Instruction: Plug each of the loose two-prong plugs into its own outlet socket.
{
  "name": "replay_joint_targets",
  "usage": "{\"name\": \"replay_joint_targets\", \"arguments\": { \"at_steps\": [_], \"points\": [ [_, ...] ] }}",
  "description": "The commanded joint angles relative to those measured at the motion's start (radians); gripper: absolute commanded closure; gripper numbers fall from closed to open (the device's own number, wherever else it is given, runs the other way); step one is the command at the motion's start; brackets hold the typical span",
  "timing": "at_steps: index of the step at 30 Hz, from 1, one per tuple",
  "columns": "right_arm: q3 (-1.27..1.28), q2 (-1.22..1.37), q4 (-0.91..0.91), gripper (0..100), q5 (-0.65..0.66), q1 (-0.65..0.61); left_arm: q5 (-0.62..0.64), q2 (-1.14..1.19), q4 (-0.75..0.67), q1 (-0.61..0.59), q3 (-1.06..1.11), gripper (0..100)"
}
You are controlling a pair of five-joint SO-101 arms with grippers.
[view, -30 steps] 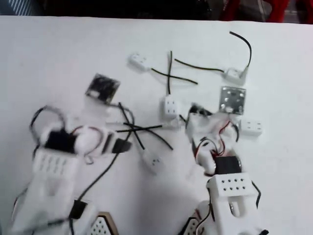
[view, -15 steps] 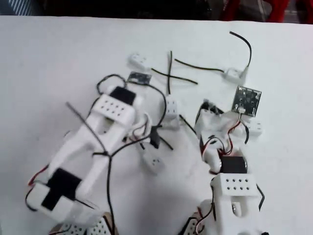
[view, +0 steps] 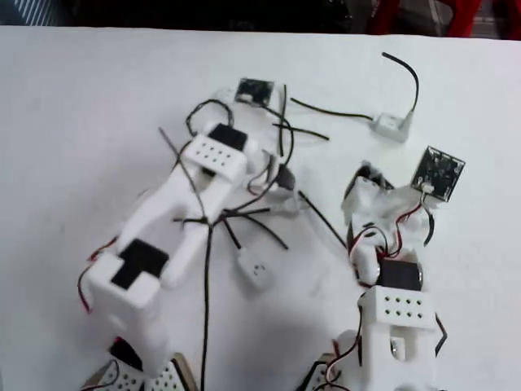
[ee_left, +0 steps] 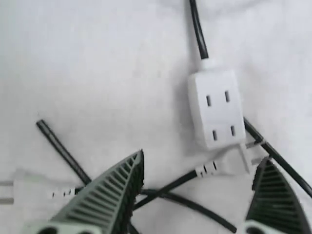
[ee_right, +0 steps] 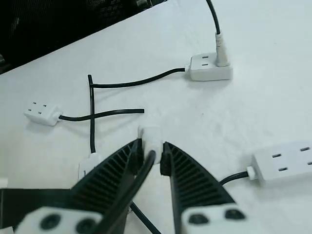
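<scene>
Near upper centre of the desk, the left gripper hung open over a white outlet; the right gripper clamped a white plug.

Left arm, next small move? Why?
Probably lower the left pincer and close on the white outlet socket: it lies on the table between the open jaws, beside a loose plug with its prongs not in any slot.

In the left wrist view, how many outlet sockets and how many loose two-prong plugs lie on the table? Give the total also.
outlet socket: 1
loose plugs: 2
total: 3
</scene>
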Motion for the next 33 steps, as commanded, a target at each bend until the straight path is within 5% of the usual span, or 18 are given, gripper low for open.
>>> {"name": "replay_joint_targets", "arguments": {
  "at_steps": [1, 11, 17, 27, 33],
  "points": [
    [-0.011, -0.022, -0.022, 98.1, -0.009, 0.012, -0.035, 0.074, -0.066, 0.001, -0.115, 65],
    [-0.008, -0.022, -0.022, 98.1, -0.008, 0.012, -0.058, 0.344, -0.018, 0.010, -0.370, 71],
    [-0.008, -0.022, -0.021, 98.1, -0.006, 0.008, -0.413, 0.400, 0.106, 0.004, -0.525, 96],
    [-0.008, -0.022, -0.018, 98.1, -0.003, 0.005, -0.687, 0.397, 0.384, 0.002, -0.632, 85],
    [-0.008, -0.022, -0.015, 98.1, -0.003, 0.005, -0.703, 0.397, 0.396, -0.048, -0.657, 72]
  ]
}}
